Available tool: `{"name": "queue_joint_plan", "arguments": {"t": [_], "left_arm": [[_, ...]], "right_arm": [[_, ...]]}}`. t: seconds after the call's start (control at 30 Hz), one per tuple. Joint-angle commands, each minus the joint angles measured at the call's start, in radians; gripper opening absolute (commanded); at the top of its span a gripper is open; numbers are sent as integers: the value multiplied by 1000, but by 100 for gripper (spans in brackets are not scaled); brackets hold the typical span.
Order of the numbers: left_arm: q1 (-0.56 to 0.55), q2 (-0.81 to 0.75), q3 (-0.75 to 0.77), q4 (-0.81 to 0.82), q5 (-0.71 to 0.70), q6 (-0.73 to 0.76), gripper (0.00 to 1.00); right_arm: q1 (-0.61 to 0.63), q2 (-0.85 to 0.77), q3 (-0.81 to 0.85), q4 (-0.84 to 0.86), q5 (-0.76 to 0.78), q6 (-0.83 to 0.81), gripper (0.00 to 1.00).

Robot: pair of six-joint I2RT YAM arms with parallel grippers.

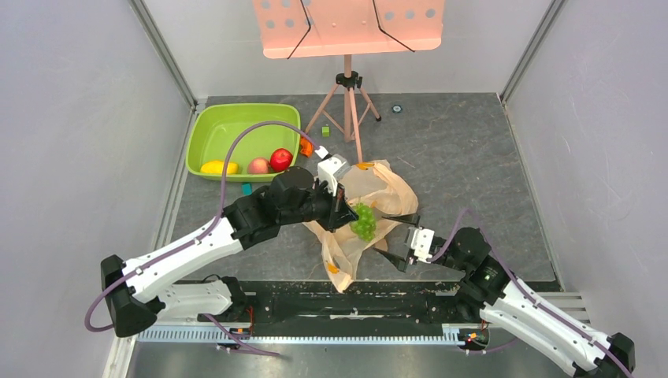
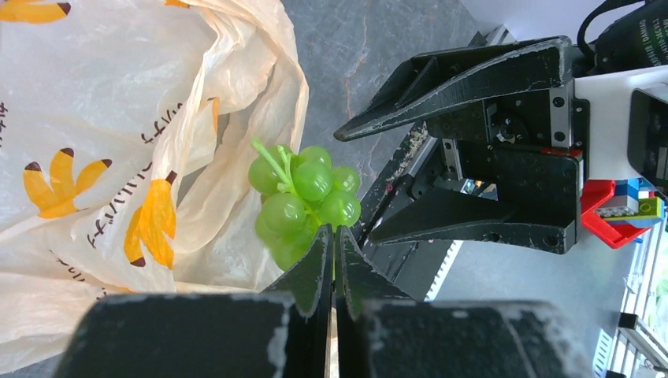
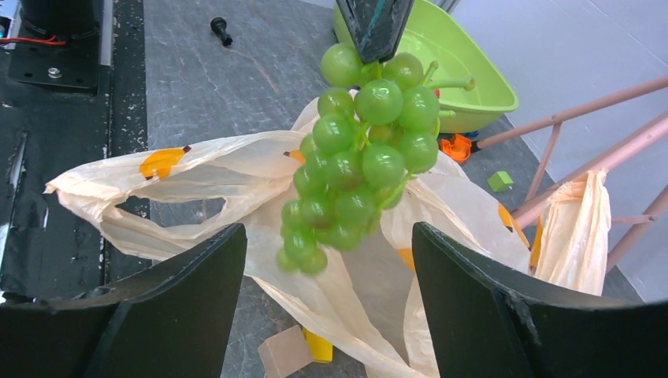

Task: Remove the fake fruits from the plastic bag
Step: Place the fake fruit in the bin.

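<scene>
The left pincer (image 1: 346,213) is pressed together on the top of the green plastic grape bunch (image 1: 364,221), which hangs free above the thin beige plastic bag with orange banana print (image 1: 382,193). The bag lies crumpled around the middle of the grey tabletop (image 1: 473,157), a little toward the near edge. The right pincer (image 1: 398,248) is spread wide and holds nothing. It is held up over the bag's near-right side, and I cannot tell whether it touches the film.

The glossy red apple (image 1: 280,159), the pinkish peach (image 1: 257,165) and the oblong yellow fruit (image 1: 218,167) lie in the lime green rectangular tub (image 1: 236,130) at the far-left corner. The grapes therefore look like the last fruit to go, and the step in hand is probably handing them to the right pincer.

The hold appears to be on only a thin part of the bunch, so the move should be slow and smooth to stop the bunch swinging loose. It is best to raise the bunch clear of the bag's folds first so that no film trails along. Then bring it between the right pincer's fingers, let them close on it, and only then spread the left pincer.
</scene>
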Motion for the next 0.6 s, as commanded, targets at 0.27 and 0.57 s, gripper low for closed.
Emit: {"name": "queue_joint_plan", "arguments": {"t": [0.27, 0.57], "left_arm": [[-1, -29, 110, -65, 148, 312, 2], [0, -24, 124, -132, 167, 403, 2]], "right_arm": [[4, -91, 2, 41, 56, 58, 82], [3, -116, 39, 158, 238, 514, 79]]}}
